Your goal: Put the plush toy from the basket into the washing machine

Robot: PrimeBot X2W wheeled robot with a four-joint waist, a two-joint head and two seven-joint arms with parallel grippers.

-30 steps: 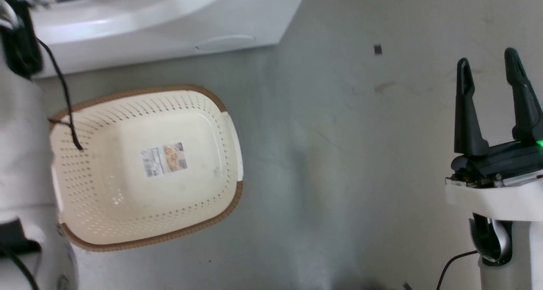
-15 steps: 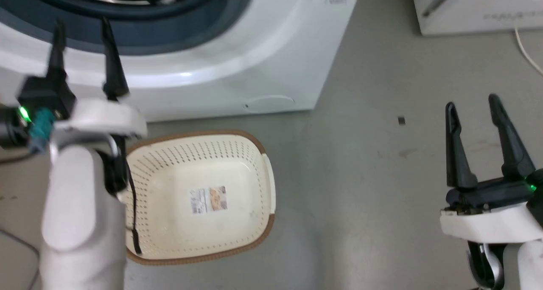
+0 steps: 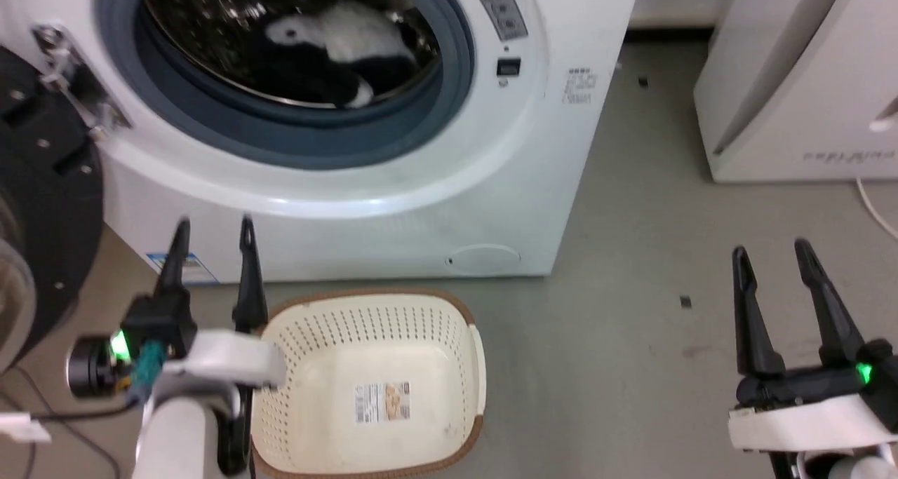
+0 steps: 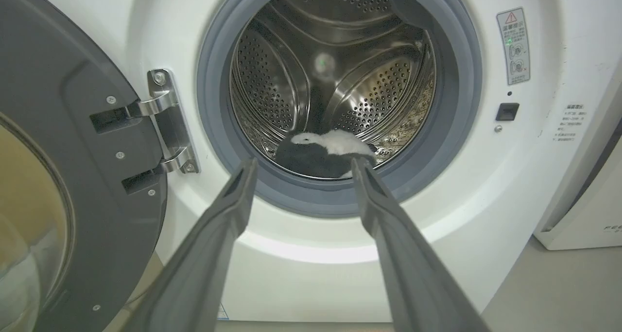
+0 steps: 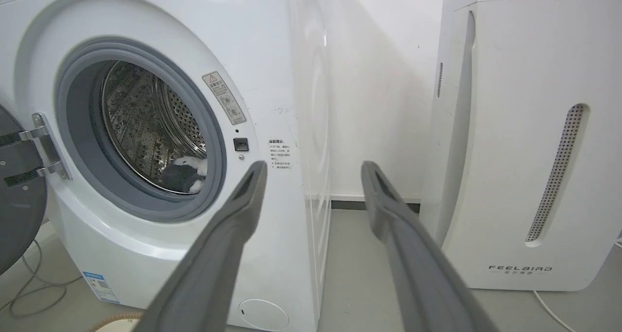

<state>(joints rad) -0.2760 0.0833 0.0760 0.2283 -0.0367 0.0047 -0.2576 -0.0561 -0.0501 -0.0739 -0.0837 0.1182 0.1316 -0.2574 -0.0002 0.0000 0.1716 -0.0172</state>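
Head view looks steeply down from above at the washing machine [image 3: 547, 149] front and the floor [image 3: 631, 367] before it. Left wrist view faces the drum [image 4: 335, 79] squarely, at close range. Right wrist view faces the machine obliquely, farther off. All three share the drum.

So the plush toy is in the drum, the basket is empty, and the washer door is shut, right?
No: the door stands open, swung aside in the left wrist view. The plush toy is in the drum, the basket empty.

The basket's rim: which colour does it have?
Brown rim on a cream basket; clearest in the head view.
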